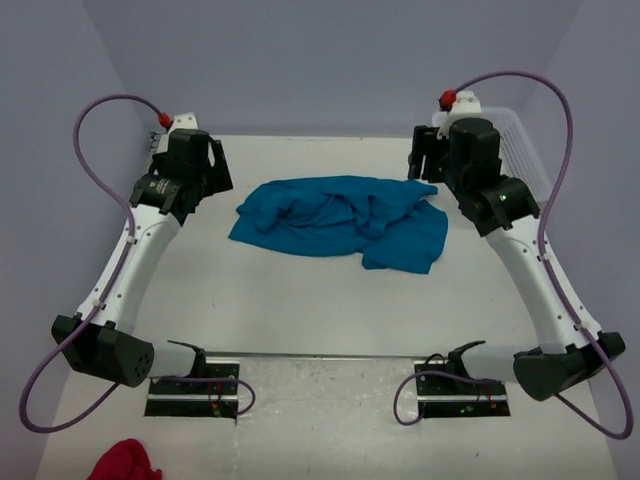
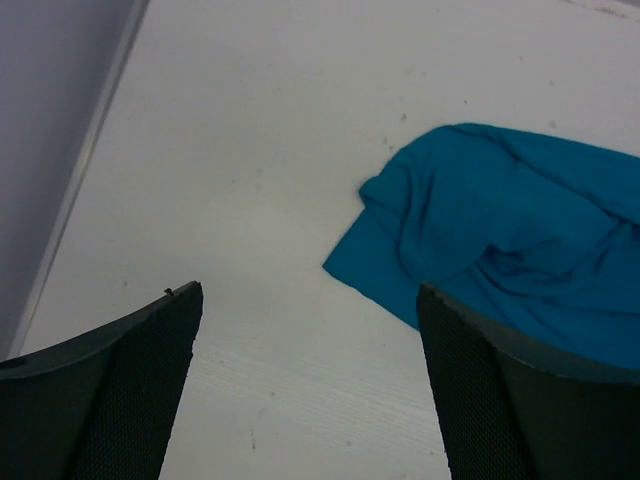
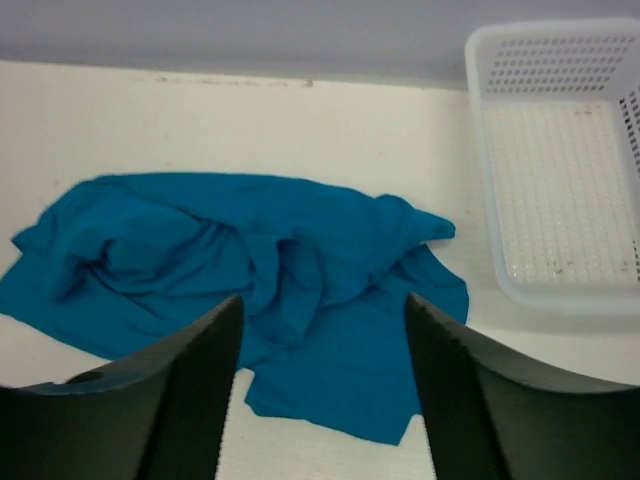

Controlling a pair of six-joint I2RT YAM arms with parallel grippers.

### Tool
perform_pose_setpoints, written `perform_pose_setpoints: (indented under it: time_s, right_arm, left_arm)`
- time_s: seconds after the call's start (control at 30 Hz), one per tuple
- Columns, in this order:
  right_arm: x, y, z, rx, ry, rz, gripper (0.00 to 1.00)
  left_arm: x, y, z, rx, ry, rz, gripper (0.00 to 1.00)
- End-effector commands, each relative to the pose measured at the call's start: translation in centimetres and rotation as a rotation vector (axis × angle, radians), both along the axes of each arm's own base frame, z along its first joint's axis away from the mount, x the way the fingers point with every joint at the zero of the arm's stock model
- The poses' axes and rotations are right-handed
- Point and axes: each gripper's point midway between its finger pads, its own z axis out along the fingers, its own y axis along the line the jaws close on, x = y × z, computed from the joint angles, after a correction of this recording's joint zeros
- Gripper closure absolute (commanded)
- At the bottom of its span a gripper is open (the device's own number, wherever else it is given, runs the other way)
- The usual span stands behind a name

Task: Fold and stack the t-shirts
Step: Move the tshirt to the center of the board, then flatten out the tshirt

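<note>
A teal-blue t-shirt (image 1: 340, 222) lies crumpled on the white table (image 1: 320, 310), in the far middle. My left gripper (image 1: 216, 163) is open and empty, hovering just left of the shirt's left edge. In the left wrist view the shirt (image 2: 520, 240) lies ahead and to the right of the open gripper (image 2: 310, 300). My right gripper (image 1: 422, 160) is open and empty, above the shirt's far right corner. In the right wrist view the shirt (image 3: 250, 260) spreads out below the open gripper (image 3: 322, 305).
A white plastic basket (image 3: 560, 160) stands at the far right of the table, also seen in the top view (image 1: 520, 150). A red cloth (image 1: 125, 462) lies at the near left, in front of the arm bases. Grey walls close in the table.
</note>
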Motion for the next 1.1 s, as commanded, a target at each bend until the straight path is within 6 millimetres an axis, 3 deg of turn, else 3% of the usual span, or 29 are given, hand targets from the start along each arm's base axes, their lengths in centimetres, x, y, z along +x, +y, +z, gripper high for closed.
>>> perform_pose_setpoints:
  time_s: [0.0, 0.03, 0.07, 0.17, 0.33, 0.47, 0.6, 0.67, 0.73, 0.83, 1.07]
  right_arm:
    - [-0.3, -0.2, -8.5, -0.053, 0.181, -0.053, 0.35]
    - [-0.8, -0.1, -11.0, -0.061, 0.236, -0.044, 0.4]
    - [-0.9, 0.1, -12.1, -0.053, 0.263, -0.029, 0.47]
    - [-1.2, 2.5, -15.6, 0.011, 0.348, 0.069, 0.42]
    - [-0.8, 4.5, -20.0, 0.056, 0.491, 0.1, 0.4]
    - [-1.3, 4.4, -20.8, 0.072, 0.503, 0.086, 0.47]
    - [-3.5, 3.7, -22.5, 0.077, 0.565, 0.061, 0.53]
    - [-4.7, 3.3, -22.8, 0.086, 0.571, 0.053, 0.54]
    - [-6.3, 2.2, -24.6, 0.059, 0.612, 0.019, 0.52]
    - [-7.7, 0.4, -26.1, 0.001, 0.639, -0.033, 0.47]
    - [-8.7, 4.0, -28.2, 0.007, 0.722, 0.071, 0.37]
  left_arm:
    - [1.3, -4.0, -2.0, -0.109, 0.039, -0.183, 0.13]
    - [1.7, -5.1, -3.1, -0.12, 0.072, -0.214, 0.15]
    - [1.8, -6.0, -3.7, -0.134, 0.091, -0.243, 0.16]
    - [2.1, -8.1, -6.1, -0.159, 0.159, -0.297, 0.16]
    - [2.0, -8.8, -8.2, -0.144, 0.197, -0.288, 0.21]
    - [1.5, -9.2, -10.8, -0.128, 0.261, -0.291, 0.29]
    - [0.4, -9.6, -13.8, -0.125, 0.34, -0.287, 0.42]
    - [0.0, -9.2, -14.7, -0.112, 0.362, -0.266, 0.43]
    - [-0.1, -8.8, -15.1, -0.103, 0.371, -0.243, 0.42]
    - [-0.3, -8.4, -15.2, -0.093, 0.373, -0.224, 0.36]
    - [-0.5, -7.8, -17.3, -0.057, 0.433, -0.189, 0.3]
